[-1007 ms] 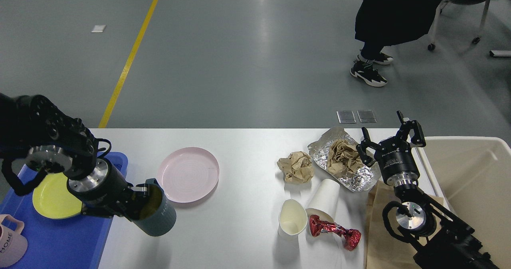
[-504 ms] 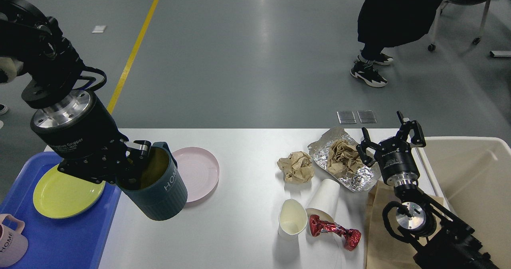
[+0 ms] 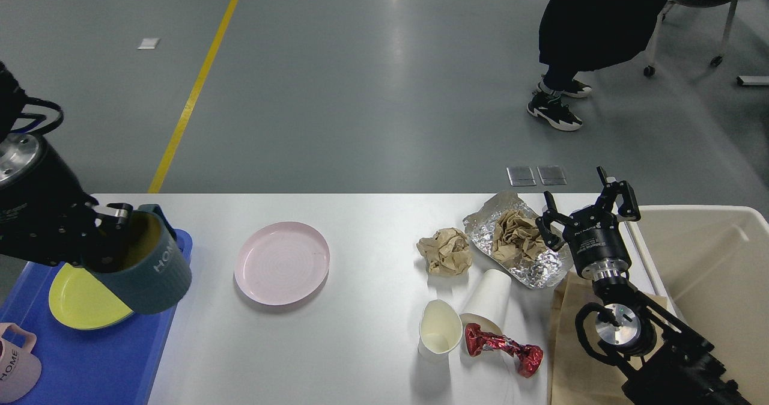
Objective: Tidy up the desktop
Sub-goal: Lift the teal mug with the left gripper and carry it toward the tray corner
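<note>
our left gripper [image 3: 114,228] pinches the rim of a dark teal mug [image 3: 150,267] above the blue tray [image 3: 96,357]; our right gripper [image 3: 586,204] hangs with fingers spread over the desktop [image 3: 360,345].

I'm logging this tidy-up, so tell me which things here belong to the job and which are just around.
Job: desktop, dark mug in left gripper, pink plate, paper cups, crumpled paper, foil, red wrapper, blue tray, beige bin.

Around: standing person, yellow floor line.
</note>
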